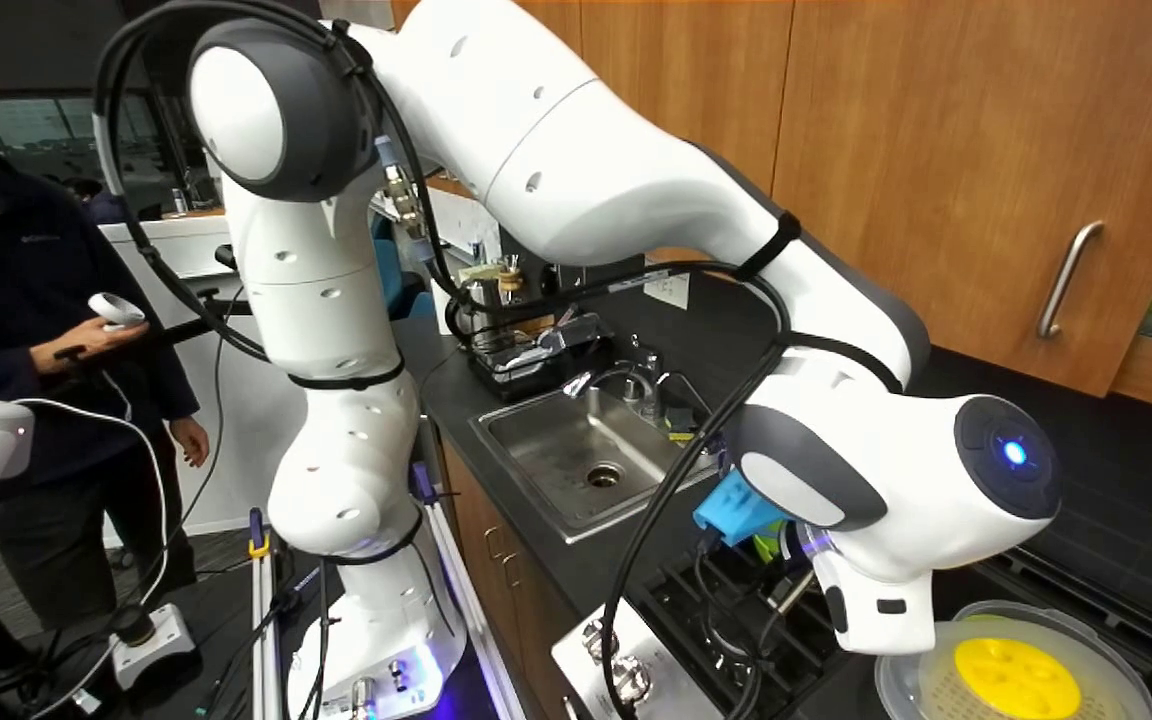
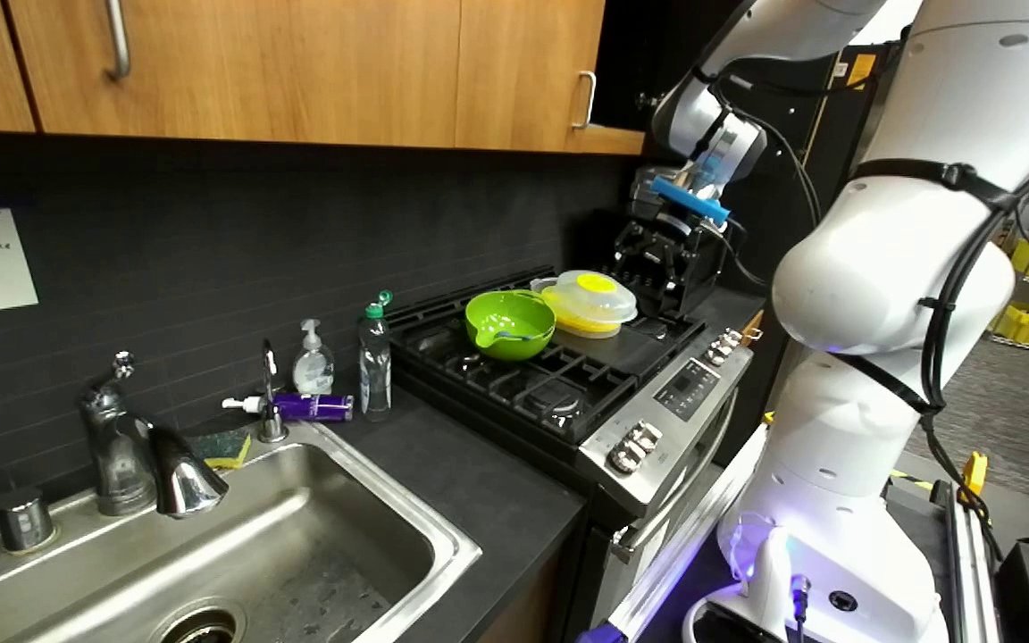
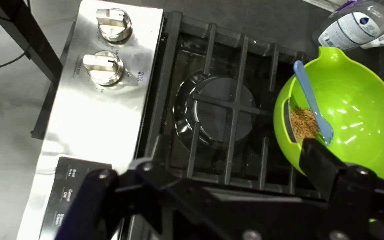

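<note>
One green bowl (image 3: 352, 110), beyond parted fingers (image 3: 322, 165)

Wood cabs (image 2: 300, 71), blk wall (image 2: 443, 214) (prob. tiled).

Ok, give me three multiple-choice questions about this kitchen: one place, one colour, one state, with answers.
1. Where is the green bowl? A) in the sink B) on the stove C) on the floor
2. What colour is the utensil inside? A) yellow B) red C) blue
3. The end effector is: A) open B) shut, empty C) shut on the bowl

1 B: an exterior view shows it there.
2 C: it looks blue in the wrist view.
3 A: the wrist view shows its fingers apart.
</note>
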You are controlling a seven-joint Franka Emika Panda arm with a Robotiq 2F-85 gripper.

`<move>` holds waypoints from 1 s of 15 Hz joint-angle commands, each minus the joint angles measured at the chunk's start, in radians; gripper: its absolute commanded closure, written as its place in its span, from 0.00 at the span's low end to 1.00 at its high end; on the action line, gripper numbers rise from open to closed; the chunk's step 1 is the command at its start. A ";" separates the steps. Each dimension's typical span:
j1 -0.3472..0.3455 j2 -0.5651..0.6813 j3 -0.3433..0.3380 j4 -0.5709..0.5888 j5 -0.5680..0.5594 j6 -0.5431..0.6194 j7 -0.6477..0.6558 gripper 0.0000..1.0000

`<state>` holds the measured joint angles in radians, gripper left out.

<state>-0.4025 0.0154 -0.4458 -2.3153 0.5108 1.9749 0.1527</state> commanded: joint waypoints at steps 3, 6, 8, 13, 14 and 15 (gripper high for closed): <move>-0.049 -0.032 -0.029 0.117 0.217 -0.144 0.011 0.00; -0.096 0.000 -0.070 0.197 0.350 -0.174 -0.008 0.00; -0.125 0.041 -0.093 0.222 0.459 -0.156 -0.013 0.00; -0.169 0.234 -0.100 0.261 0.630 -0.205 0.066 0.00; -0.178 0.282 -0.095 0.278 0.634 -0.227 0.095 0.00; -0.187 0.324 -0.090 0.297 0.637 -0.252 0.123 0.00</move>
<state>-0.5637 0.1944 -0.5522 -2.1051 1.1181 1.8001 0.1932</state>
